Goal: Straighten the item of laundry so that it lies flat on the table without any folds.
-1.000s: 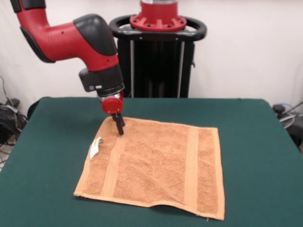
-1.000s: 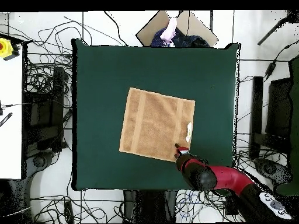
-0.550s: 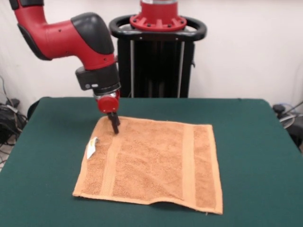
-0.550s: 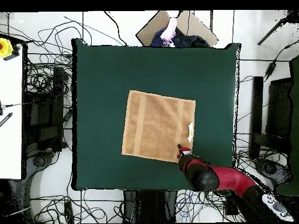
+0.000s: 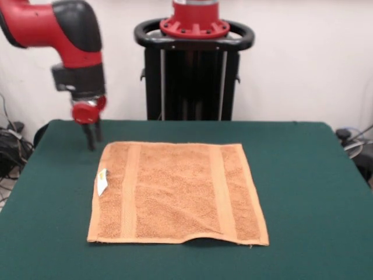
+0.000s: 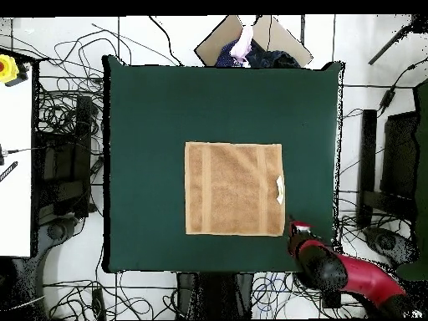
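Gripper (image 5: pixel 92 140) moved off the towel (image 5: pixel 175 191), now just past its far tagged corner, fingers slightly apart, holding nothing. Towel rotated square, lying flat mid-table (image 5: pixel 303 175), white tag (image 5: pixel 102 181) at its edge.

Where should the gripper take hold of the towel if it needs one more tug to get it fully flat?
Probably the near edge of the towel, at the small raised ripple. It is the one spot lifted off the table, so a finger could slip under it. Come from the near side, low and level. The gripper hangs open past the far corner on the tag side, clear of the cloth.
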`<state>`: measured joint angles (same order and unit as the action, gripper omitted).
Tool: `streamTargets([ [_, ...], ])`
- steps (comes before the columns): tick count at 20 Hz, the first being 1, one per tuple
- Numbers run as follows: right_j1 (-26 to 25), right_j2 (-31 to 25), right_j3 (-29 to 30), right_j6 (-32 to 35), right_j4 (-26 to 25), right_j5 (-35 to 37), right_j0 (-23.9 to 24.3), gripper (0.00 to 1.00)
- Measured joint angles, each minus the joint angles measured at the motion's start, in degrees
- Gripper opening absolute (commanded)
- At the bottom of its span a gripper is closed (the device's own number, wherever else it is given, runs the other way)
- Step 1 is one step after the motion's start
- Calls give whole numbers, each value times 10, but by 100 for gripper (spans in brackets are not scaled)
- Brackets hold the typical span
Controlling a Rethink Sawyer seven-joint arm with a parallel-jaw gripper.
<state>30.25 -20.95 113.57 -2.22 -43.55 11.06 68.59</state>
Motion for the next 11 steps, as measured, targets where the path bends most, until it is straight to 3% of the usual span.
streamTargets([
  [1,14,-2,2,0,10,5,29,100],
  [5,40,-2,6,0,26,22,64,100],
  [11,91,-3,22,0,54,58,87,100],
])
